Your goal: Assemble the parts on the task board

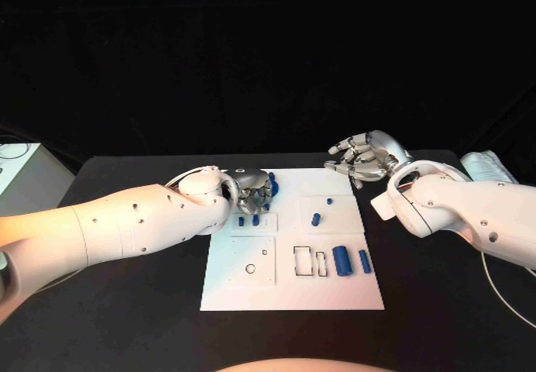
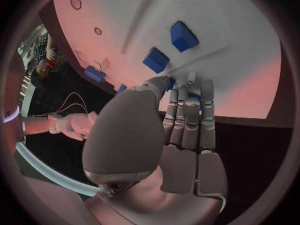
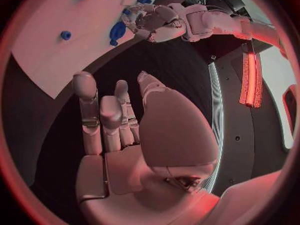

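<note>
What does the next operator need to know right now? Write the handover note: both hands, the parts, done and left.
Left hand: down on the far-left part of the task board, fingers part open at a blue part, not yet closed on it.
Right hand: raised off the board's far-right corner, holding nothing, fingers loosely curled and apart.
Parts: two small blue blocks just near the left hand; two small pieces mid-board; two blue cylinders lying at the near right.
Done: cannot tell which parts are seated.
Left: grip the blue part and place it, then the loose cylinders.
</note>
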Motion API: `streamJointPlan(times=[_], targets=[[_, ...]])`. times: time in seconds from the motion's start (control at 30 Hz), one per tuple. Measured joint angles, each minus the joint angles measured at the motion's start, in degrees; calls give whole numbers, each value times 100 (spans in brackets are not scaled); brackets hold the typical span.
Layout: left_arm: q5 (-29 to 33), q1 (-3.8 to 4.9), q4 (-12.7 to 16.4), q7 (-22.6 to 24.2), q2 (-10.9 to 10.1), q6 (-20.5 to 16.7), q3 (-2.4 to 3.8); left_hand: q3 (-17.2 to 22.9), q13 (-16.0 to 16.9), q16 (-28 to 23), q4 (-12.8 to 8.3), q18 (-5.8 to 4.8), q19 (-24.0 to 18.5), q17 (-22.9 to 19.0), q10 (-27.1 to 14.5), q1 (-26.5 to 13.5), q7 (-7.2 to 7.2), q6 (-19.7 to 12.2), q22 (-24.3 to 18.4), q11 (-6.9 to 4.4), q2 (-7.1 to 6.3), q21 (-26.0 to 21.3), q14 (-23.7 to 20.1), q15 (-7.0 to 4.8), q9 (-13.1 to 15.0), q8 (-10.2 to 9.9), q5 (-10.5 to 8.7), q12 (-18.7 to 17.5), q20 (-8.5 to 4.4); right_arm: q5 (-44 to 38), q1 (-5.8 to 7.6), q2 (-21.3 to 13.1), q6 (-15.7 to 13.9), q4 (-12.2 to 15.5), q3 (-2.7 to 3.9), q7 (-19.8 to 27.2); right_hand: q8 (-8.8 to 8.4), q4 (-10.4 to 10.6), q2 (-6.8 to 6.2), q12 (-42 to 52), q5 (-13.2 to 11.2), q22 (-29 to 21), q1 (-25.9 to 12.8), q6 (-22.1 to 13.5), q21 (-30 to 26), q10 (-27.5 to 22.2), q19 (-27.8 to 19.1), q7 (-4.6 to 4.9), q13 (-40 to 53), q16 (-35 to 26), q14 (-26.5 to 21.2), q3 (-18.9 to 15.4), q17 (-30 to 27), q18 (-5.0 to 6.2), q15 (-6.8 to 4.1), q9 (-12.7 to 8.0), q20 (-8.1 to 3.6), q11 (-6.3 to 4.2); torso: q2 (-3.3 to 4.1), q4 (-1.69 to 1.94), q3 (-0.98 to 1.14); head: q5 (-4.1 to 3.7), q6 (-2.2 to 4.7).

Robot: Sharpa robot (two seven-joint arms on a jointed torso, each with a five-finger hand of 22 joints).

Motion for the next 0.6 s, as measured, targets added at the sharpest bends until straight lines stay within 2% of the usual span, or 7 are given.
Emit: streamJointPlan(times=[0.2, 0.6], targets=[[20, 0, -36, -1, 43, 20, 0, 132, -75, 71, -13, 0, -21, 20, 127, 59, 6, 81, 79, -11, 6, 83, 27, -27, -35, -42, 0, -116, -21, 0, 0, 2, 1, 1, 0, 0, 0, 0, 0, 0, 0, 0, 0, 0, 0, 1, 0, 0, 0, 0, 0, 0, 0, 0, 0, 0, 0, 0, 0, -1, 0, -7, -4], [80, 0, -57, 12, 83, 46, 0, 138, -114, 109, -6, -1, -41, 46, 177, 59, 6, 81, 114, -20, 6, 133, 78, -17, -53, -73, 0, -193, -41, -1, 0, 4, 3, 3, 0, 1, 0, 0, 0, 0, 0, 1, 0, 0, 0, 2, 0, 0, 1, 0, 0, 0, 2, 0, 0, -1, 0, 1, -3, 2, 0, -18, -20]])
